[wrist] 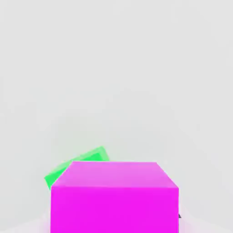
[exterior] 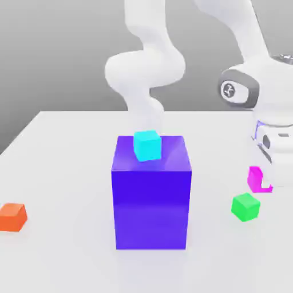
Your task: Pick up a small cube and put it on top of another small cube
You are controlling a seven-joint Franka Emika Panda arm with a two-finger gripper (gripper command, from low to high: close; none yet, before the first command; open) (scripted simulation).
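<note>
Arm: white, its lower links (exterior: 145, 67) rising out of the top at the exterior view's centre
Forearm: slants down from the top toward the exterior view's right (exterior: 243, 31)
Wrist: bulky, rounded, with a grey-rimmed joint cap (exterior: 236, 90)
Gripper: below the wrist, low, pointing down, near the exterior view's right edge (exterior: 266, 183)

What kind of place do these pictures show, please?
Probably a simulated robotics test scene: a white robot arm stands at a plain pale table, with a big blue-purple block and small bright cubes such as the green one.
</note>
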